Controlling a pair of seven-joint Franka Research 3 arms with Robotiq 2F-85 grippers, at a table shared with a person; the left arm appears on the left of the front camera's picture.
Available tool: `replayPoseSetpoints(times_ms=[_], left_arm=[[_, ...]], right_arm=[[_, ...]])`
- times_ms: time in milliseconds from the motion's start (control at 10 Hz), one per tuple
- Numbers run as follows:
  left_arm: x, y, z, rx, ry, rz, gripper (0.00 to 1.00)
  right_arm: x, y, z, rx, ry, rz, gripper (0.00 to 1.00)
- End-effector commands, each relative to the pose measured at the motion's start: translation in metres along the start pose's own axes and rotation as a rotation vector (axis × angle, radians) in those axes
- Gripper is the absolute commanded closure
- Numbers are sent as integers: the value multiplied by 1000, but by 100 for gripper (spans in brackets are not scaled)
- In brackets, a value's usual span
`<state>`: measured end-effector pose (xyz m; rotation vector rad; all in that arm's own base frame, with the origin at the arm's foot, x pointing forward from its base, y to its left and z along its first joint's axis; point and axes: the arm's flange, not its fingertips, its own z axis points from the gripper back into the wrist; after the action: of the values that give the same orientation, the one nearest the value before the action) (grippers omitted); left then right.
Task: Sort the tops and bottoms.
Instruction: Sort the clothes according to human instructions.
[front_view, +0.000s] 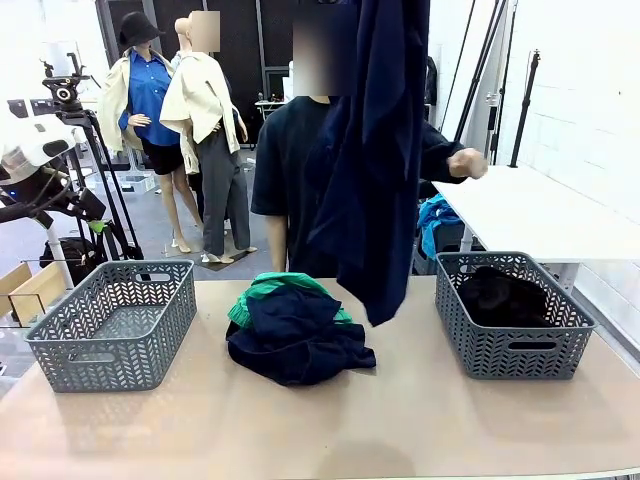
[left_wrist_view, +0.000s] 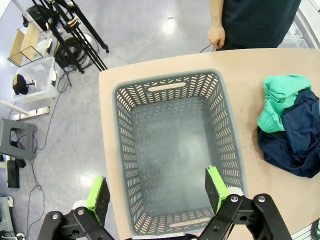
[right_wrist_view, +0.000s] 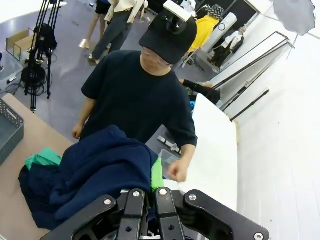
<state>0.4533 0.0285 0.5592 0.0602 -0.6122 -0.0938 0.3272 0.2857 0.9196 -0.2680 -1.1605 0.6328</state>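
Note:
A large dark navy garment (front_view: 375, 150) hangs from above the table's middle, down to just over the tabletop. My right gripper (right_wrist_view: 148, 192) is shut on its top, and the navy cloth (right_wrist_view: 100, 170) spills out below the fingers. A pile lies on the table: a navy garment (front_view: 295, 335) on top of a bright green one (front_view: 280, 290). In the right basket (front_view: 515, 350) lies a black garment (front_view: 500, 295). My left gripper (left_wrist_view: 157, 192) hovers open over the empty left basket (left_wrist_view: 120, 130), nothing between its green pads.
A person in a black T-shirt stands at the far edge behind the hanging garment, one fist (front_view: 467, 162) raised to the right. The left basket (front_view: 110, 340) sits at the table's left end. Bare tabletop lies in front of the pile.

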Motion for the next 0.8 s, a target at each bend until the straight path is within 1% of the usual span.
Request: replayPoseSetpoints(times_ms=[0,700], left_arm=[[1,2,1,6,6,-7,0],[1,2,1,6,6,-7,0]], right_arm=[[0,-2,5,-8,-4,-3,100],[0,-2,5,-8,-4,-3,100]])
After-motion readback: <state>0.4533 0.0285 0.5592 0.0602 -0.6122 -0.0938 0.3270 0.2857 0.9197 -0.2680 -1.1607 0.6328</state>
